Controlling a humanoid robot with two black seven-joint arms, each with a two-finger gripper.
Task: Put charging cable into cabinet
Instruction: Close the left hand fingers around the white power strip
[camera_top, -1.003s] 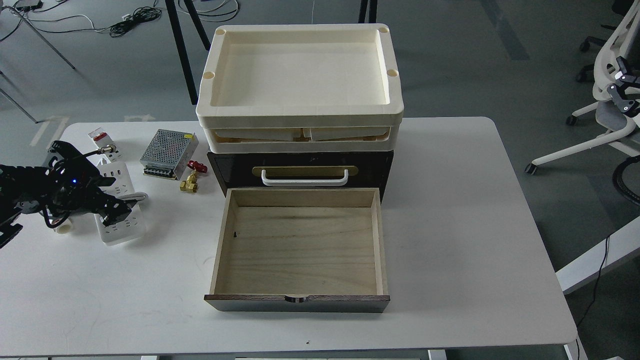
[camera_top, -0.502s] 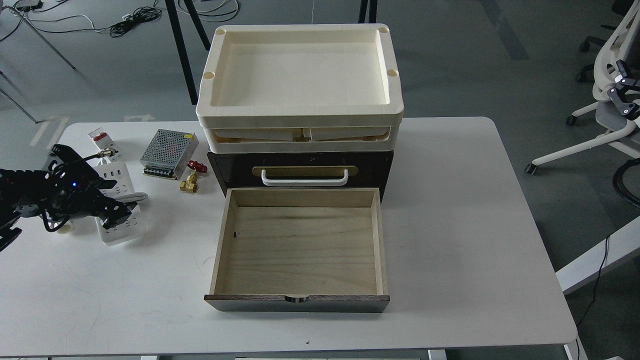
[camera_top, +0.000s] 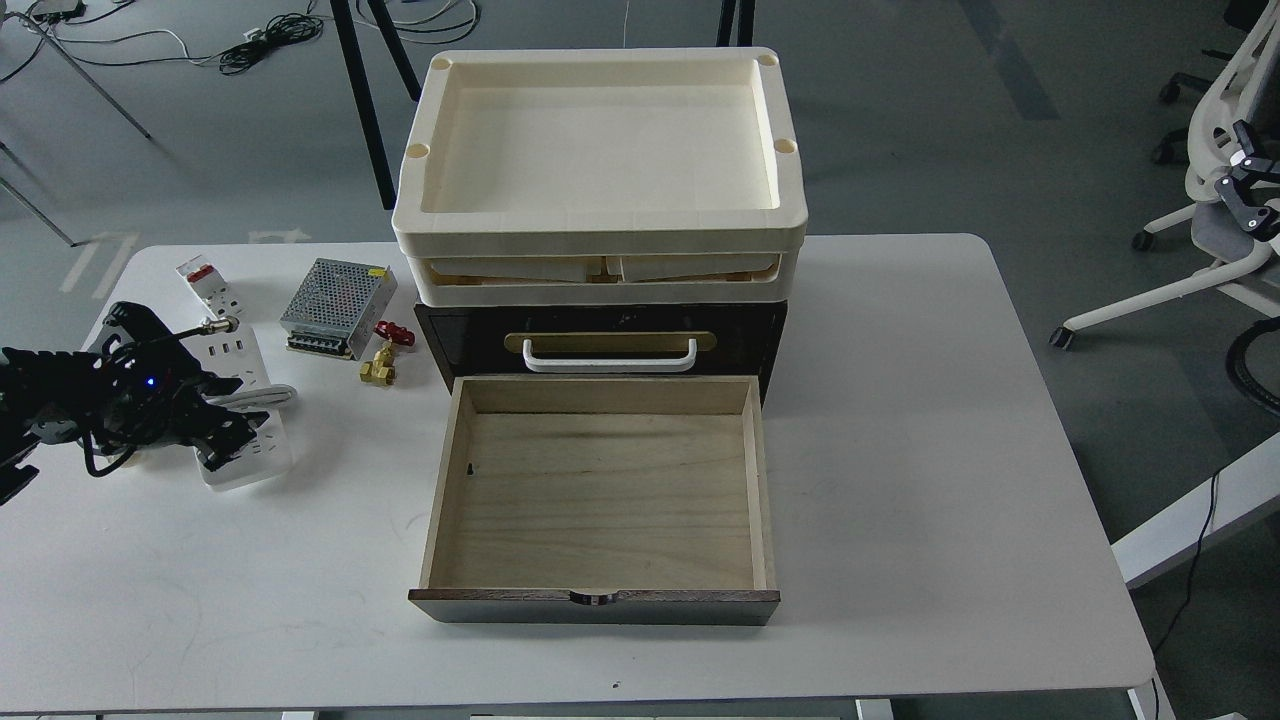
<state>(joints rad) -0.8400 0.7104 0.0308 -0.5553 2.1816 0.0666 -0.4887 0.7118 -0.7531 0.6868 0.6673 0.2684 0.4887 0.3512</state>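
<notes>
Drawer: pulled right out of the cabinet (camera_top: 600, 340), pale bottom bare, so you have a clear drop zone.
Cable: the charging cable lies flat on the counter (camera_top: 900, 450) at far left, well apart from that drawer, cord wound round its middle.
Left claw: your left claw (camera_top: 225, 435) sits low over the cable's middle, just where the cord gives you a waist to grab; too dark to tell whether the fingers are apart or clamped.
Right claw: out of view.
Change: since a second ago your arm has barely moved and still hovers over the cable; the cable hasn't budged.
</notes>
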